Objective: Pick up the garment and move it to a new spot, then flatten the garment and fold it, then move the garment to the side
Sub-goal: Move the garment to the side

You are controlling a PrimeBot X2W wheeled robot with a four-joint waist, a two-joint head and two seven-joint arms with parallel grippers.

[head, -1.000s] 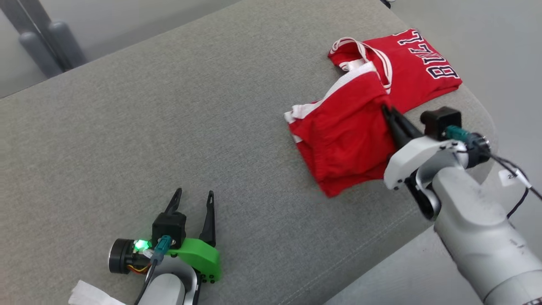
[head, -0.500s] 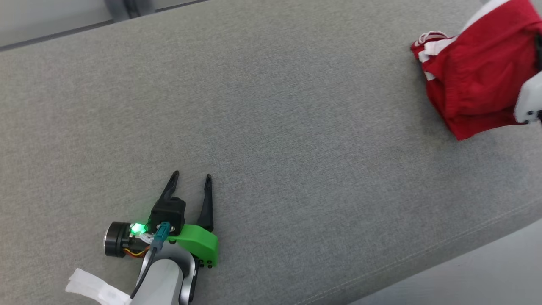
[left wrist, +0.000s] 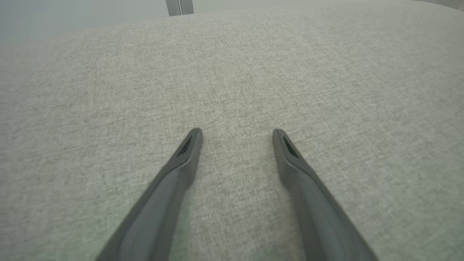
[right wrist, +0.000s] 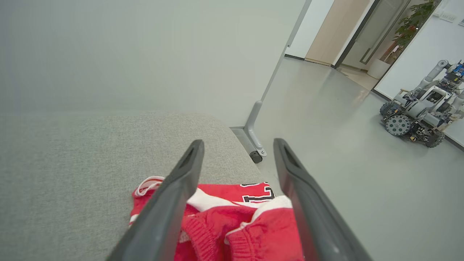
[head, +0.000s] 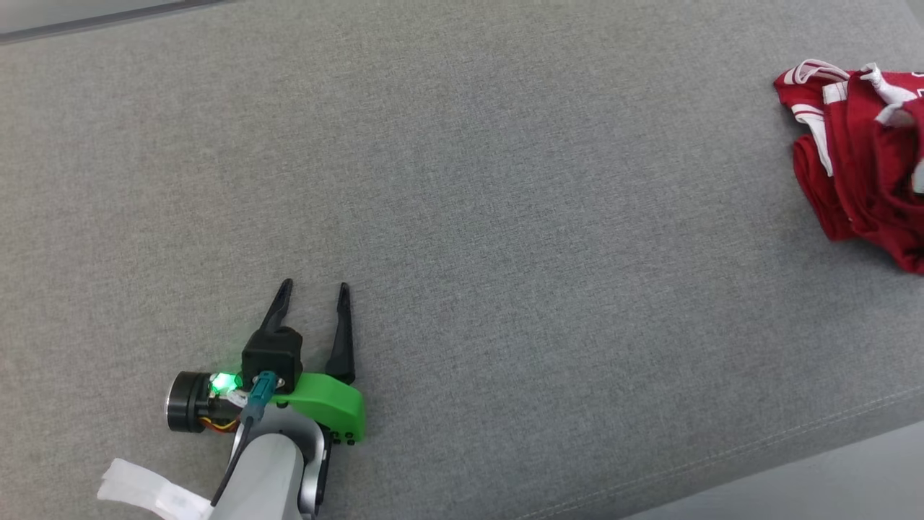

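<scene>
Your red jersey (head: 859, 159) lies bunched at the grey cushion's (head: 505, 217) right end, seemingly set aside; left gripper (head: 315, 284) and right gripper (right wrist: 237, 141) both gape empty.

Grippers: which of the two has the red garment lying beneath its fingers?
The right gripper: the red garment lies bunched below its spread fingers. The left gripper points over bare grey cushion, well away.

Right claw (right wrist: 238, 142), a second ago tight on the red garment (right wrist: 250, 232), now wide apart above it.
</scene>
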